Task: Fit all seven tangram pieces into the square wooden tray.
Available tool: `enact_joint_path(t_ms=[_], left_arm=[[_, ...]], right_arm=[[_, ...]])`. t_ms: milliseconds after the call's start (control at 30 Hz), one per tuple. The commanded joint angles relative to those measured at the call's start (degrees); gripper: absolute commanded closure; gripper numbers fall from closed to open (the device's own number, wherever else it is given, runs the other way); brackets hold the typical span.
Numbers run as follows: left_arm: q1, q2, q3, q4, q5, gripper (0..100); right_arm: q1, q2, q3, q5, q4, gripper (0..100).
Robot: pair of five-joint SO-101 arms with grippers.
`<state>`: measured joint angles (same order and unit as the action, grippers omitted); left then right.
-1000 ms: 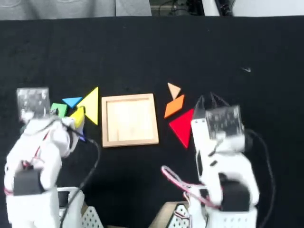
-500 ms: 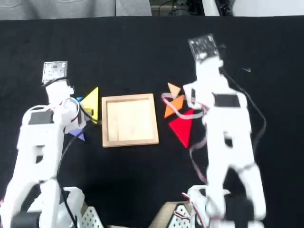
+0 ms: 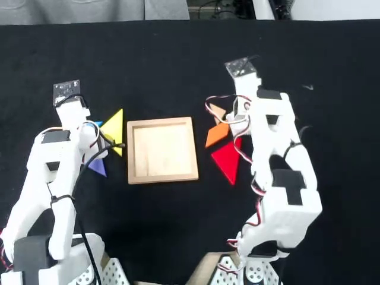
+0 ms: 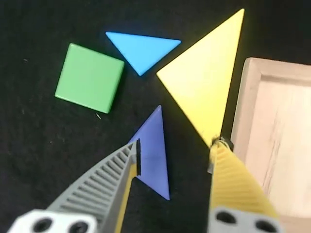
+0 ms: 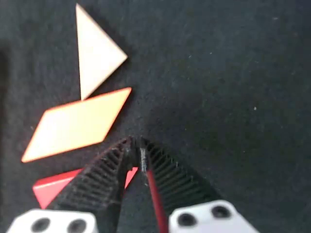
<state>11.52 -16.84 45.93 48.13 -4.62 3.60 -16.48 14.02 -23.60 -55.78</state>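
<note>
The square wooden tray (image 3: pixel 162 176) lies at mid-table with nothing in it; its rim (image 4: pixel 243 107) also shows in the left wrist view. To its left lie a yellow triangle (image 3: pixel 114 130) (image 4: pixel 206 87), a light-blue triangle (image 4: pixel 141 48), a green square (image 4: pixel 90 77) and a purple triangle (image 3: pixel 97 167) (image 4: pixel 153 150). My left gripper (image 4: pixel 175 155) hangs open astride the purple triangle, one finger at the yellow triangle's tip. Right of the tray lie a tan triangle (image 3: pixel 217 111) (image 5: pixel 95 53), an orange parallelogram (image 3: pixel 217 135) (image 5: pixel 77 124) and a red triangle (image 3: pixel 228 159) (image 5: pixel 48 187). My right gripper (image 5: pixel 137 143) is shut and holds nothing, just off the parallelogram's end.
Black cloth covers the table, with wide free room beyond the pieces and at the far right. Both arm bases stand at the near edge. The right arm (image 3: pixel 270 136) stretches over the red triangle's right side.
Both arms have unfolded away from their bases. The left gripper came down over the purple and yellow triangles. The right arm stretched out, then came down beside the orange parallelogram.
</note>
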Motion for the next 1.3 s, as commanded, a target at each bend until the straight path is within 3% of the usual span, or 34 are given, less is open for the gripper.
enact_joint_path(t_ms=[0,167,333,833,1000,1133,1200,1267], left_arm=[[0.5,-1.8,-1.9,-0.9,-1.5,76],[0.5,-3.3,-0.4,-1.8,-1.5,76],[0.5,-5.3,2.9,-5.4,-1.3,76],[0.5,-9.9,5.1,-5.6,-1.1,76],[0.6,-9.9,5.1,-5.6,-1.1,76],[0.6,-10.0,5.1,-5.6,-1.1,76],[0.6,-10.0,5.1,-5.6,-1.1,76],[0.6,-9.9,5.1,-5.6,-1.1,76]], right_arm=[[1.8,0.0,-3.4,-2.4,-0.4,98.8],[1.6,-1.5,-3.5,-3.1,-0.3,98.8],[2.5,-2.0,-2.7,-9.8,-2.1,98.8],[7.5,5.1,1.0,-36.6,-29.4,98.8],[5.3,22.9,14.4,-42.3,-24.6,98.8],[-0.7,37.1,26.9,-41.4,-14.9,98.4],[-5.5,41.2,31.3,-40.6,-13.1,92.8],[-9.4,42.9,33.2,-41.1,-13.5,80.9]])
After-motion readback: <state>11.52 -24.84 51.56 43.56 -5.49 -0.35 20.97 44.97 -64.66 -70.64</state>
